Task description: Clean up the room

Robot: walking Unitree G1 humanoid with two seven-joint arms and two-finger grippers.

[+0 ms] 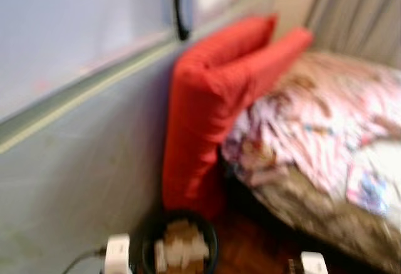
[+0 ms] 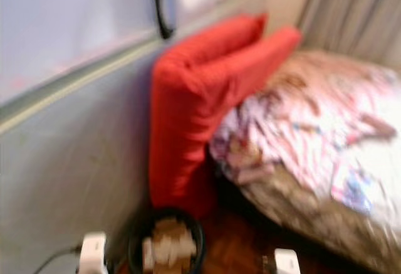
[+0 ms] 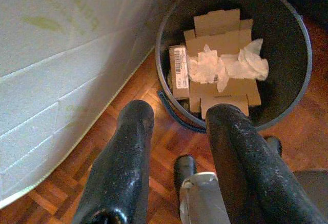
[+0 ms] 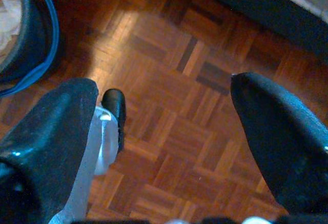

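In the head views, which are blurred, a folded red cushion (image 1: 213, 98) is seen standing upright against a pale mattress. The bed is covered by a crumpled pink patterned blanket (image 1: 313, 123). A black bin (image 1: 180, 244) is placed on the floor just below the upright cushion, close to the mattress, and brown cardboard can be made out inside it. The white ends of the two arms are visible at the bottom edge, one on each side of the bin. In the left wrist view, the left gripper (image 3: 179, 126) is held above the parquet floor (image 3: 128, 147), beside the near rim of the bin (image 3: 297, 44). Its two black fingers (image 3: 128, 152) are spread apart and nothing is held between them. Inside the bin, flattened cardboard (image 3: 220, 60) is seen, with crumpled white paper (image 3: 225, 65) lying on top of it and a small box with a barcode label (image 3: 179, 70) at one side. The pale mattress (image 3: 61, 55) runs just beside the bin. In the right wrist view, the right gripper (image 4: 164, 116) is held over bare parquet (image 4: 174, 80), its fingers (image 4: 277, 126) wide apart and empty. The blue rim of the bin (image 4: 36, 44) is seen at one corner, and the dark base of the bed (image 4: 256, 8) runs along the far edge.
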